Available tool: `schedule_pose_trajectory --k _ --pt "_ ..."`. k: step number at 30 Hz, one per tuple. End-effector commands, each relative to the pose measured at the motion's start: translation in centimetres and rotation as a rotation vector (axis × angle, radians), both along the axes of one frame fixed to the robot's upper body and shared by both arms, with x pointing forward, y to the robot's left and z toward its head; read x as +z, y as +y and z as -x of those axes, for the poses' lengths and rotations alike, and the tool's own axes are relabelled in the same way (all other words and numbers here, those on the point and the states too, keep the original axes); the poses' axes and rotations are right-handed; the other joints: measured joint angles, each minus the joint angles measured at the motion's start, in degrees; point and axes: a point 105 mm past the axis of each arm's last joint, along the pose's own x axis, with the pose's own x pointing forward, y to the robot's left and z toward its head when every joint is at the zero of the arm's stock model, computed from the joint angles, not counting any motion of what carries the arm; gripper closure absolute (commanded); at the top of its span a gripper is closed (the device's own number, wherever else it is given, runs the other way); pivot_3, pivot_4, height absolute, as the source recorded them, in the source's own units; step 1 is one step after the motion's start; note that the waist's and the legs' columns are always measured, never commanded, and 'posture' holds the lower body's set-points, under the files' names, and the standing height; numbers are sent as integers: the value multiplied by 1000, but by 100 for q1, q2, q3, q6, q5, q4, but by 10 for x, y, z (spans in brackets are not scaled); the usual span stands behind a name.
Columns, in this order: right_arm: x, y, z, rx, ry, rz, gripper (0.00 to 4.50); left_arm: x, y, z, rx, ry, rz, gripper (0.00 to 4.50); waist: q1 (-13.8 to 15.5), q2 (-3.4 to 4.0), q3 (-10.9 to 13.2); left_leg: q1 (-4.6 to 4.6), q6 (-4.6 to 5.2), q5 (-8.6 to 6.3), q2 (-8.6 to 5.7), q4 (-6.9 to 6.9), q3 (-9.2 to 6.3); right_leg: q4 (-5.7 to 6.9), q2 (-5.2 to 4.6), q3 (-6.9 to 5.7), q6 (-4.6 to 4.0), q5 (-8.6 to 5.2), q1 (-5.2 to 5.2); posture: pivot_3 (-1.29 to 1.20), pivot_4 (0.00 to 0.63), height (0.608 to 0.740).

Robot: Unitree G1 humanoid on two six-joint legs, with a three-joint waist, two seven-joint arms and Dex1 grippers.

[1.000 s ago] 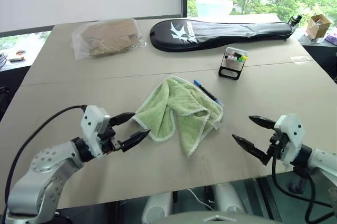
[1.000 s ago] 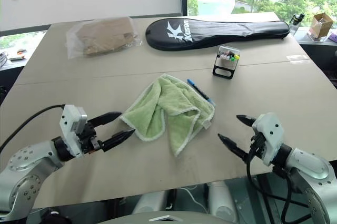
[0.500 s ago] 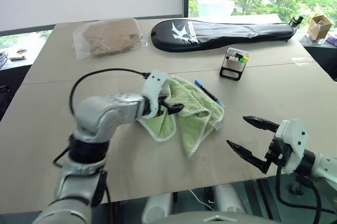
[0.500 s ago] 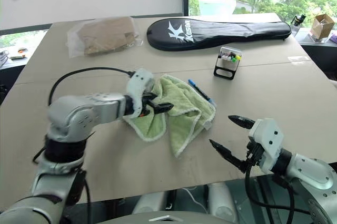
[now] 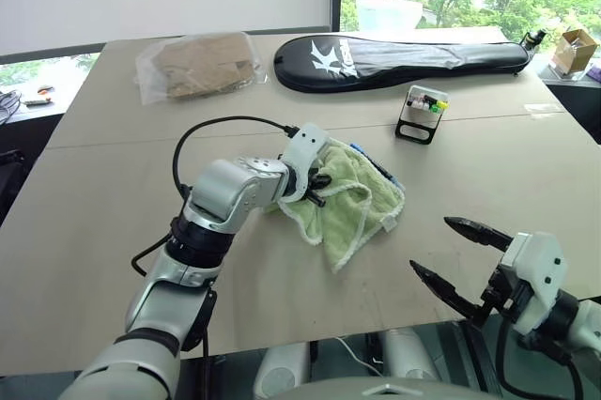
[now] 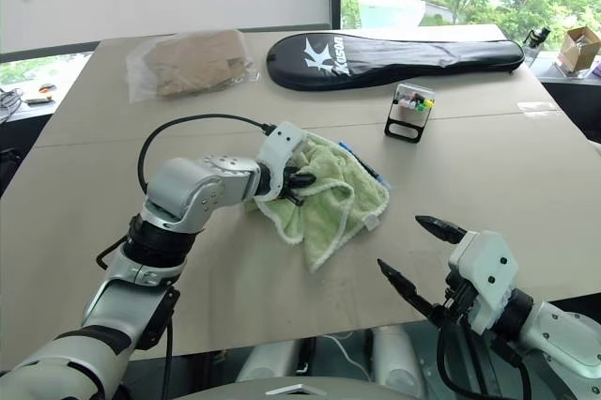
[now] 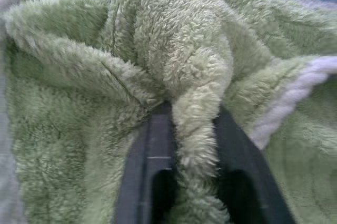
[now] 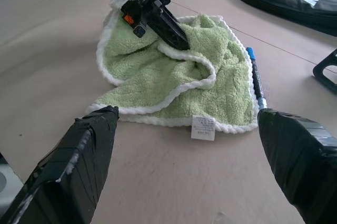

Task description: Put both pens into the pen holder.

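A green towel lies crumpled in the middle of the counter, and one pen, black with a blue cap end, lies along the towel's far edge, just beside the cloth. The other pen cannot be made out; it may be under the folds. The pen holder stands beyond the towel, well apart from it, toward the long black racket bag. The pen looks light, stiff and smooth, likely to roll or slip, so a pinch across the middle of its barrel seems the safest hold; the towel is soft and limp and will drag whatever rests on it. The left gripper has its jaws clenched on a ridge of towel near the towel's centre, the cloth bunched between them. The right gripper hangs on the near side of the towel, apart from it, jaws spread wide and empty.
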Motion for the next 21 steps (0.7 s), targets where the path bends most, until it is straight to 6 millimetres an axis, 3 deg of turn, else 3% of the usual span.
schedule_pose_trajectory --k 1,5,7,10,13,14,16,17,18,21 --pt "12 8 2 33 -63 -4 0 49 5 11 -71 -67 172 4466 -2 1 1 -2 0 0 1 -1 0 1 1 0 0 0 -3 0 150 740" --pt "12 9 -2 67 -62 -6 0 94 40 25 -82 -58 383 4466 -18 2 3 -5 0 0 2 -3 0 4 5 -2 0 0 -11 0 150 740" --pt "13 9 -4 83 -63 -12 0 110 70 33 -53 -47 441 4466 -50 1 5 -4 0 0 3 -4 0 6 7 -2 0 0 -11 0 150 740" --pt "14 11 -9 126 -62 -30 0 129 139 34 159 -99 494 4466 -133 1 6 -2 0 0 2 -6 3 6 8 -1 0 0 -12 0 150 740" --pt "14 14 -13 163 -57 -44 0 139 191 39 341 -166 506 4466 -145 0 7 1 0 0 1 -9 4 6 7 0 0 0 -12 0 150 740" --pt "14 15 -15 177 -56 -48 0 135 217 38 463 -179 490 4466 -142 -2 6 2 0 0 1 -9 4 5 6 1 0 0 -12 0 150 740" --pt "13 18 -20 210 -54 -50 0 102 270 40 738 -178 294 4466 -129 1 6 0 -1 0 1 -9 2 5 3 0 0 0 -12 0 150 740" --pt "13 19 -22 221 -54 -51 0 87 286 42 822 -161 240 4466 -126 1 6 6 -1 0 0 -13 11 5 -1 7 0 0 -11 0 150 740" --pt "13 19 -24 229 -54 -51 0 67 289 45 841 -120 130 4466 -120 0 6 8 -1 0 0 -15 13 4 -5 10 -1 0 -10 0 150 740" --pt "11 21 -30 249 -51 -45 0 17 263 48 731 9 4 4466 -42 -10 3 3 -2 0 -1 -14 11 3 -15 6 -5 3 -12 0 150 740"
